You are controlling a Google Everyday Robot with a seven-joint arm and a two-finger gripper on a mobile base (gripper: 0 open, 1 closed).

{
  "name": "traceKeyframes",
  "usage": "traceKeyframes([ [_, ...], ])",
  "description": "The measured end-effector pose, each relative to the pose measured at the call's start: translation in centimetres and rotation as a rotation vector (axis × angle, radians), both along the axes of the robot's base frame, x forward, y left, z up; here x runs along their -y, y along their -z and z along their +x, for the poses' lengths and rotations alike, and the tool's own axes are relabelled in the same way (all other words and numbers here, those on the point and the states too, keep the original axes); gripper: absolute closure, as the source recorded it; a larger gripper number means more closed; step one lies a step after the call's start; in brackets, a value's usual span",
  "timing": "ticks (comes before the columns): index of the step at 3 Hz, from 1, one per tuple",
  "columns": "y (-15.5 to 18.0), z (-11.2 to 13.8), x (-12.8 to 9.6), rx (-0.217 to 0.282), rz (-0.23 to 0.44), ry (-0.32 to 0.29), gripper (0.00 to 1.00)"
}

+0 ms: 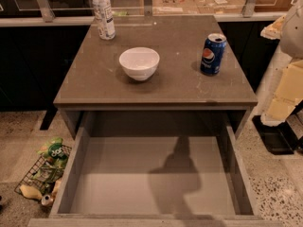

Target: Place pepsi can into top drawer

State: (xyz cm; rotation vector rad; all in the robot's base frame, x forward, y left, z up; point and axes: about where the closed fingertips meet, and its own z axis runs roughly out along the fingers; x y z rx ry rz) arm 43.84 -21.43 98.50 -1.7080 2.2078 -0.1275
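The pepsi can (pixel 213 54) is judged light, though whether it is full cannot be told. Its thin aluminium wall can be dented by a hard squeeze and its smooth side is likely slippery, so it is best taken across the middle of the body, below the rim. It is seen as a small blue can with a round red, white and blue logo and a silver top. It stands upright on the right side of the table (pixel 156 91), right of the bowl (pixel 139 63). The top drawer (pixel 142 183) is pulled open at the near side. The gripper is in view at the right edge, and its jaws are open.
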Motion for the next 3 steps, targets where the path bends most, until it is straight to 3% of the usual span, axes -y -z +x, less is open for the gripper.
traceKeyframes([
  [1,0.0,0.0,0.0,0.0,0.0,0.0,0.0],
  [2,0.0,1.9,1.3,0.047,0.062,0.041,0.0],
  [3,-0.3,6.9,4.6,0.166,0.224,0.163,0.0],
])
